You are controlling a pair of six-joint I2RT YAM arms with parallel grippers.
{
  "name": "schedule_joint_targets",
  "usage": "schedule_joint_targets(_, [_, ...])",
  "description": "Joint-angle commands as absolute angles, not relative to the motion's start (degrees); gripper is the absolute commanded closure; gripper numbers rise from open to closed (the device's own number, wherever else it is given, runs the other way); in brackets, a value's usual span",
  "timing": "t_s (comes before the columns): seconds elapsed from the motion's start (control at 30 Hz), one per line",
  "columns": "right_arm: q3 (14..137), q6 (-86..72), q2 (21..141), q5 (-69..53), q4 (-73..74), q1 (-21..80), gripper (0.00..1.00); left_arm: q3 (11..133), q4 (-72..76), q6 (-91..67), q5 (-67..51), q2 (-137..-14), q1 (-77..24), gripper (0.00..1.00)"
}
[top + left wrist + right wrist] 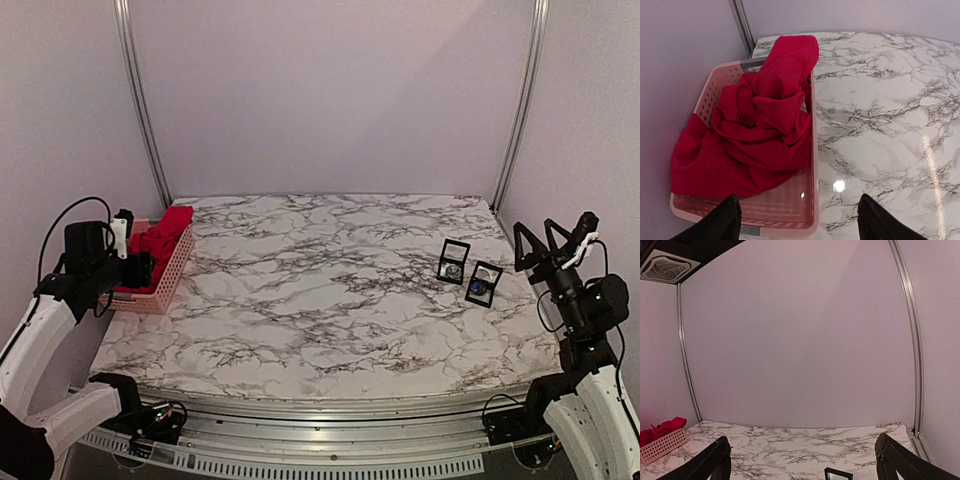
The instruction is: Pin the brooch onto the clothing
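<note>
Hanging the left gripper (797, 196) released and empty over the near end of a pink perforated plastic basket (812, 210) at the left edge of the white marble-patterned table (320, 300). Cradling a crumpled bright red fabric T-shirt (765, 120) in that basket, spilling over its far rim. Holding the right gripper (552, 238) raised at the right edge, spread wide, gripping nothing. Showing two small black-framed square cases (453, 261) standing near that edge.
</note>
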State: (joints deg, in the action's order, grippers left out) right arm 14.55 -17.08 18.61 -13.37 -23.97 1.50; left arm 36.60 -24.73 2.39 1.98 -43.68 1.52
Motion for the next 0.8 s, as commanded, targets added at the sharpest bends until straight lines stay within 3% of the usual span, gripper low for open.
schedule_joint_targets(0.0, [14.7, -18.5, 18.0, -13.3, -23.8, 1.8, 0.01, 40.8, -27.7, 5.8, 1.5, -43.7, 1.8, 0.08])
schedule_joint_targets(0.03, [15.2, -18.7, 18.2, -13.7, -23.8, 1.8, 0.01, 43.1, -30.1, 9.1, 0.6, -44.3, 1.8, 0.02])
schedule_joint_targets(0.1, [16.7, -19.1, 18.9, -14.5, -23.7, 1.8, 0.01, 47.9, -36.0, 18.9, -4.4, -45.8, 1.8, 0.01])
schedule_joint_targets(0.17, [18.5, -19.4, 20.0, -15.7, -23.4, 1.8, 0.01, 53.8, -38.9, 19.6, 1.5, -49.3, 1.8, 0.01])
schedule_joint_targets(0.33, [22.7, -20.5, 24.5, -20.8, -24.7, 1.8, 0.01, 71.9, -51.0, 23.6, 11.0, -69.5, 2.9, 0.01])
schedule_joint_targets(0.77, [25.4, -21.6, 37.4, -26.9, -30.8, 1.8, 0.01, 95.9, -55.6, 20.8, 9.2, -113.3, 7.2, 0.01])
